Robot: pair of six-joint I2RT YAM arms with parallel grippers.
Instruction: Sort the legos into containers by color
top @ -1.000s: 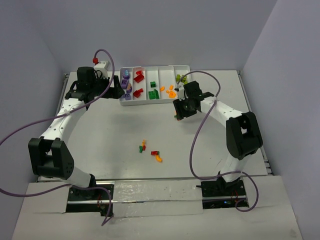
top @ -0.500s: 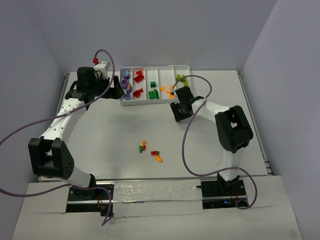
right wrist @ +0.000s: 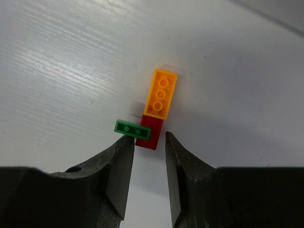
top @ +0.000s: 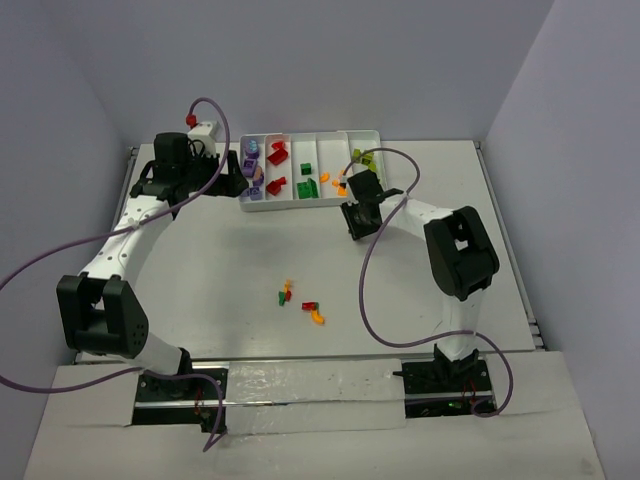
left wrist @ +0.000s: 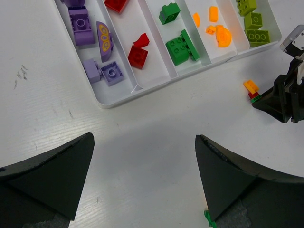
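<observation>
The white tabletop [top: 220,260] carries everything, with the two white-and-black jointed arms reaching over it from its near edge: the left arm [top: 125,245] stretches to the far left and the right arm [top: 455,245] bends in towards the far middle. Along the far side lies the white rectangular plastic tray [left wrist: 124,33], split by thin dividers into five long compartments. The left tool [left wrist: 145,180] hangs just beside the tray's left end, its black fingers spread wide and holding nothing. The right tool [right wrist: 147,142] is low over the tabletop just in front of the tray's right half; its fingers stand only narrowly apart, flanking the near end of a small stack of bricks, and a thin gap shows beside the right finger, so nothing is clamped. From left to right the compartments hold purple bricks [left wrist: 80,26], red bricks [left wrist: 138,54], dark green bricks [left wrist: 180,47], orange pieces [left wrist: 221,35] and lime green bricks [left wrist: 254,21]. The stack at the right tool is a long orange brick [right wrist: 161,92] joined to a red brick [right wrist: 149,130], with a tiny green plate [right wrist: 132,129] touching the left fingertip. Well apart, near the tabletop's middle, lies a loose cluster of small bricks [top: 300,300] in green, yellow-orange, red and orange.
</observation>
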